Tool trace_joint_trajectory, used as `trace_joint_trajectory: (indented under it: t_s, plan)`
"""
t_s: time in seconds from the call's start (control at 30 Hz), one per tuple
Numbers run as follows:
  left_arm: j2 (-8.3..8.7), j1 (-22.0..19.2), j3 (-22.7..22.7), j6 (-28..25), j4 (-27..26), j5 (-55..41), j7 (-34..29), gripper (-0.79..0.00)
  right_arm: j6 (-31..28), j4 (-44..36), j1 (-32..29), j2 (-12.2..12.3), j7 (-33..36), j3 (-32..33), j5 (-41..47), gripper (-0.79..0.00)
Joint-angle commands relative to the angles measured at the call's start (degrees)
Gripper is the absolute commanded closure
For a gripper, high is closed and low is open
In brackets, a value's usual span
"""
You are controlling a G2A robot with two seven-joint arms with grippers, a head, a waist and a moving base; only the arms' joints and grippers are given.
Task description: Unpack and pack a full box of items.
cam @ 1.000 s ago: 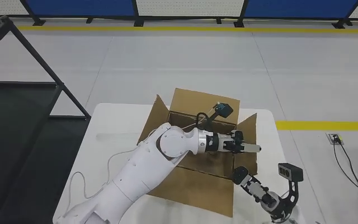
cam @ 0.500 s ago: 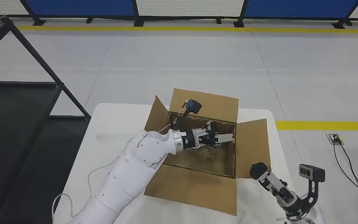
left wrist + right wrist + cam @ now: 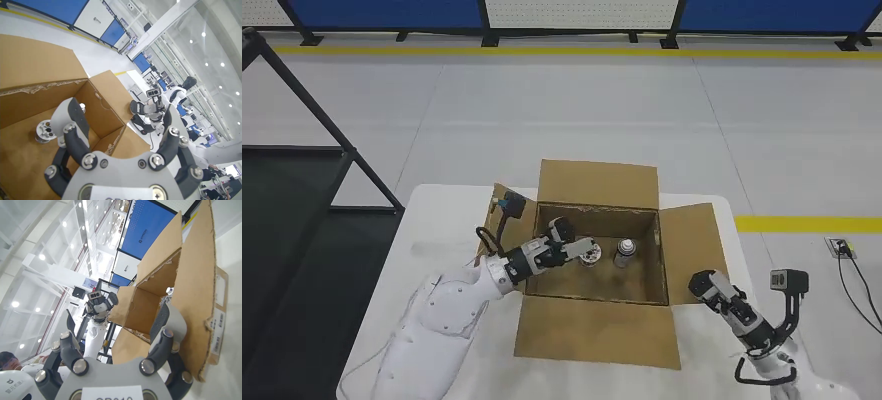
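- Counter (image 3: 442, 230): carries the box (image 3: 592, 330), with all four flaps folded outward so the interior is open to reach.
- Left claw (image 3: 564, 235): spread, empty, at the left rim, drawing back to the left.
- Right claw (image 3: 704, 285): spread, empty, beside the right flap, outside the opening.
- Bottle (image 3: 624, 250), spool (image 3: 588, 250): upright on the box floor.

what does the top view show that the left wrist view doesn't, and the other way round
Top view, not left wrist: the black metal frame on the floor. Left wrist, not top: ceiling lights and a white robot far behind. Both: the open cardboard box, the metal spool and spray can inside it, the open left gripper, the right gripper by the right flap.
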Motion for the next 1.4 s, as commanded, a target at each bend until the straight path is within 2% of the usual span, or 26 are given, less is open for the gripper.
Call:
trace_joint_trajectory:
  t_s: [0.0, 0.27, 0.47, 0.7, 1.37]
  plan:
    - [0.39, 2.36, -1.59, -0.28, -2.14, -0.28, 0.37, -0.785, 1.99, -0.44, 0.45, 0.06, -0.74, -0.16, -1.79, -0.785]
    - [1.40, 8.74, -5.16, -1.83, -7.37, -1.85, 1.39, -0.785, 7.23, -1.35, 2.48, 0.01, -5.72, -1.36, -6.31, -0.785]
    - [1.82, 11.30, -6.35, -2.57, -8.57, -2.08, 2.79, -0.785, 11.03, 2.37, 6.58, -0.18, -7.55, -3.95, -7.94, -0.785]
    - [2.38, 14.62, -8.63, -3.33, -9.23, -2.65, 4.59, -0.785, 12.50, 5.05, 9.41, -0.32, -8.95, -5.83, -9.30, -0.785]
    - [2.91, 19.37, -10.45, -1.50, -8.71, -0.02, 13.07, -0.785, 14.73, 9.03, 12.71, -0.43, -7.14, -9.47, -10.18, -0.785]
